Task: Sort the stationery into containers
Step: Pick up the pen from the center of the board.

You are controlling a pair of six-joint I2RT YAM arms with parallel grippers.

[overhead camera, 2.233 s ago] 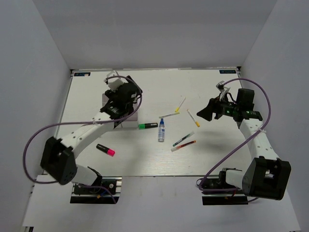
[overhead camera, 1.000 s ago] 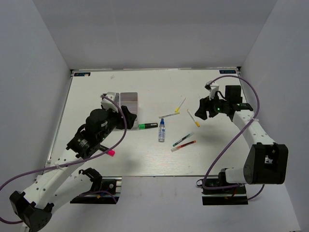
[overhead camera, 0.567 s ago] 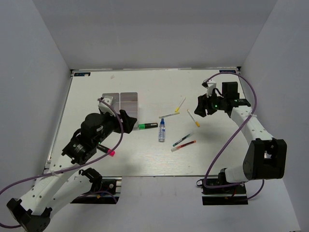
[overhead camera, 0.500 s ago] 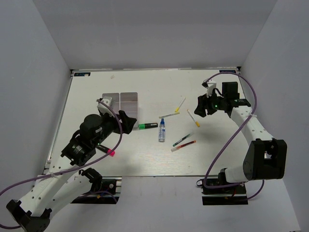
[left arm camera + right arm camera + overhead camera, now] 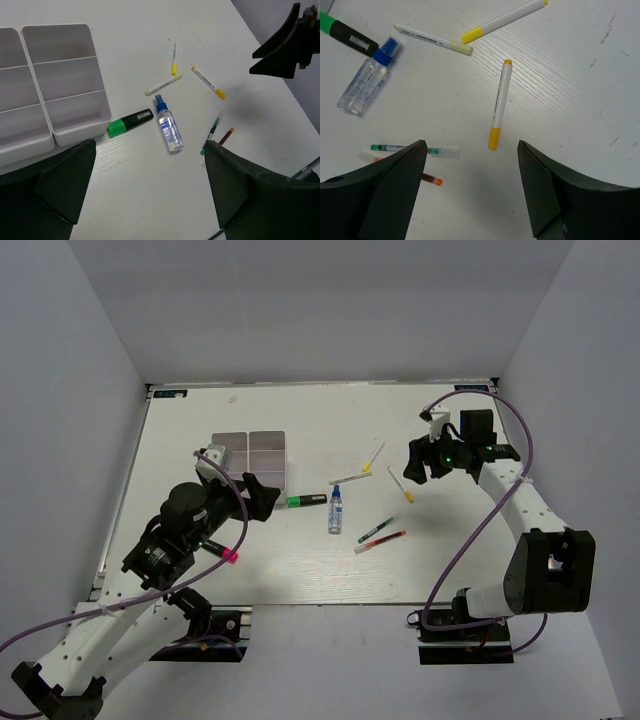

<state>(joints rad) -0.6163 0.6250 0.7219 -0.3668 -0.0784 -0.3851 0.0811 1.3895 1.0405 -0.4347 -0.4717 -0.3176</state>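
The left arm has pulled back from over the white tray toward the near left. The left gripper now hangs just off the tray's near right corner with its fingers spread wide and nothing between them. Meanwhile the right gripper has come down a little and sits above the yellow-ended pen. Its fingers are also apart and empty, with the pen lying on the worktop between them in the right wrist view. The tray compartments visible from the left wrist hold nothing. All the stationery in view lies loose on the worktop. The green highlighter is just right of the tray. The blue-capped clear bottle is beside it, and two more yellow-ended pens lie farther off. The green-ended pen and red-ended pen lie side by side on the near right. The pink-capped black marker is near left, partly under the left arm. With the tray uncovered and both grippers free, both arms seem set for a fresh pick. The highlighter is the handiest item for the left and the yellow-ended pen for the right, so most of the sorting looks to be still ahead.
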